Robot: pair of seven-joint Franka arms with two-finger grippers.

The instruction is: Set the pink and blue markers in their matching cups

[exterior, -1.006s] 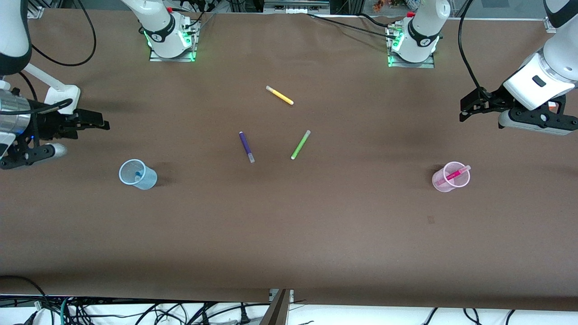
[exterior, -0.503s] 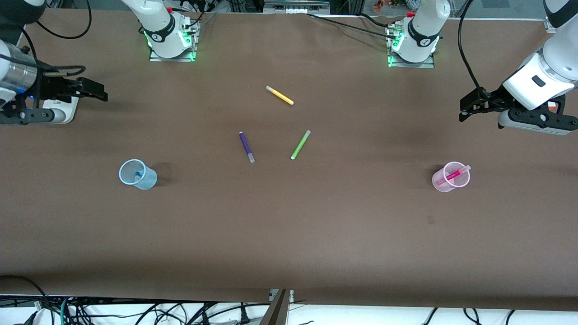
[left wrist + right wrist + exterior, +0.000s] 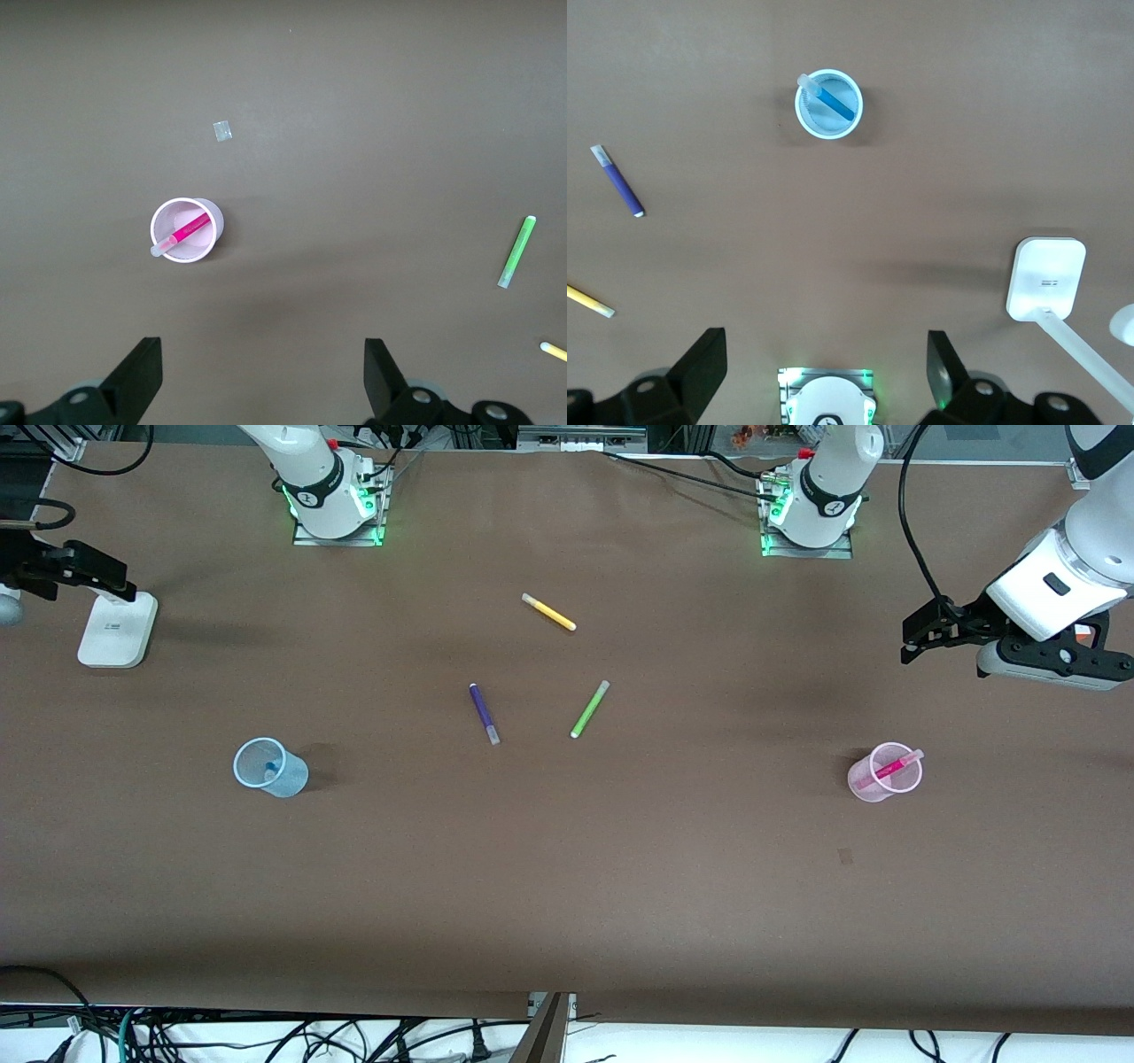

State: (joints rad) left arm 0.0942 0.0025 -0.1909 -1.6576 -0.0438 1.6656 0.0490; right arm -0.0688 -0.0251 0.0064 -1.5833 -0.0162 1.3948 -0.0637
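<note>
Hands: left hand [image 3: 912, 638] spread wide, empty, above the counter [image 3: 567, 868] near its own end; right hand [image 3: 120, 584] likewise, over its end. Pink marker [image 3: 889, 768] stands in pink cup [image 3: 873, 786]; blue marker [image 3: 833, 102] in blue cup [image 3: 282, 778]. I judge sorting complete; next, parking both arms.

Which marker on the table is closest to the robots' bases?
The yellow marker. It lies flat nearest the bases, farther from the front camera than the purple marker and the green marker, which lie side by side nearer that camera.
</note>
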